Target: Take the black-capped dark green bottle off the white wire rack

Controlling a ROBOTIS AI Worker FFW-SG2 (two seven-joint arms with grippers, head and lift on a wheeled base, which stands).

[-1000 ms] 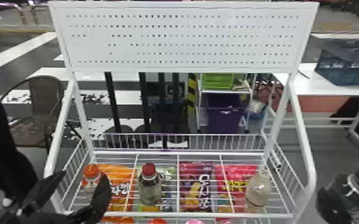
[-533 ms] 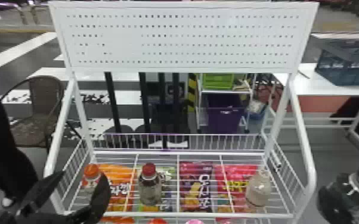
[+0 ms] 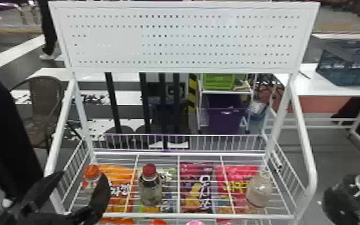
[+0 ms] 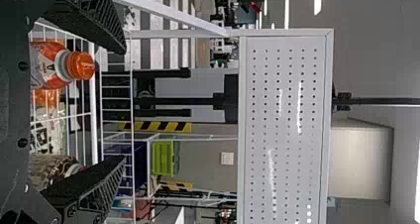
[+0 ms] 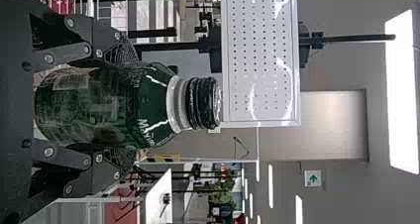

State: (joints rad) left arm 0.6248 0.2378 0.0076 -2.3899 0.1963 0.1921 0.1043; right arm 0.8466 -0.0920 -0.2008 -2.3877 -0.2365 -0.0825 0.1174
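fingers of r gripper [image 5: 120, 106] clamped on dark green bottle [image 5: 94, 107], 1 per side of its body, black cap [image 5: 204, 103] clear of the grip & bottle approx upright. bottle is out to the right of the white wire rack [image 3: 197, 216], past its right side rail, nothing seen under it. l gripper [image 4: 122, 104] has its 2 fingers wide apart w/ nothing between the tips; it's at the rack's near left corner, by orange-capped bottle [image 3: 92, 172].

farther out, on rack: red-capped bottle [image 3: 150, 191] left of middle, pale bottle [image 3: 258, 191] at right, 4 snack bags incl. orange bag [image 3: 119, 173], purple bag [image 3: 195, 187] & red bag [image 3: 237, 179]. far right, white table [image 3: 346, 89] w/ a blue-gray crate [image 3: 349, 68].

step in hand, my read: the take-off is basically done, bottle's off & held. next move: keep grip firm, bottle level, carry it a bit more right & away from the side rail so base doesn't clip it, then lower if a spot's wanted. l gripper prob. needs no part, best kept off orange cap.
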